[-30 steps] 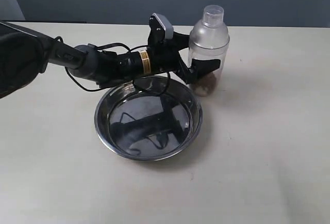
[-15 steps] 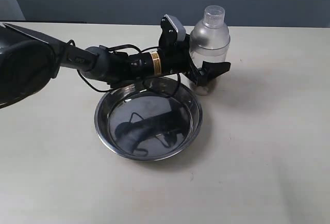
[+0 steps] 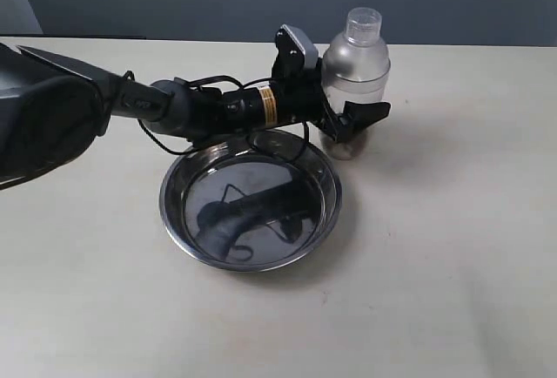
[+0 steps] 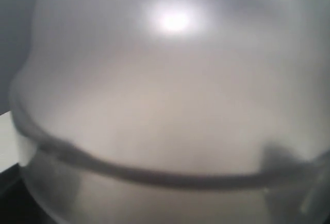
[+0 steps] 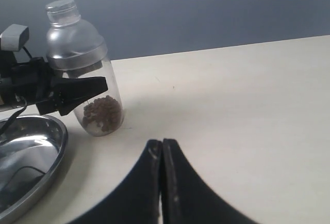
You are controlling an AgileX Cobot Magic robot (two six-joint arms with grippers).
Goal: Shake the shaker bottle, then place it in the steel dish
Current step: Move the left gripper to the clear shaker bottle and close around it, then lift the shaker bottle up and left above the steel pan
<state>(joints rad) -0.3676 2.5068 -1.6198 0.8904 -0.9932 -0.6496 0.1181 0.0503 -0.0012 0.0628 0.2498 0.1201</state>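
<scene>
Progress: early, you seemingly haven't lifted yet | bottle (image 3: 354,82) upright on bench (image 3: 452,247) beside dish (image 3: 209,182) | left end effector (image 3: 357,117) spread astride it | right end effector (image 5: 161,152) together, idle | remaining: shake, place.

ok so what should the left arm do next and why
Probably close the left gripper on the bottle. Its jaws straddle the bottle's lower body and look wide open. The bottle stands upright on the table beside the dish, so it needs a firm grip before being lifted to shake.
</scene>
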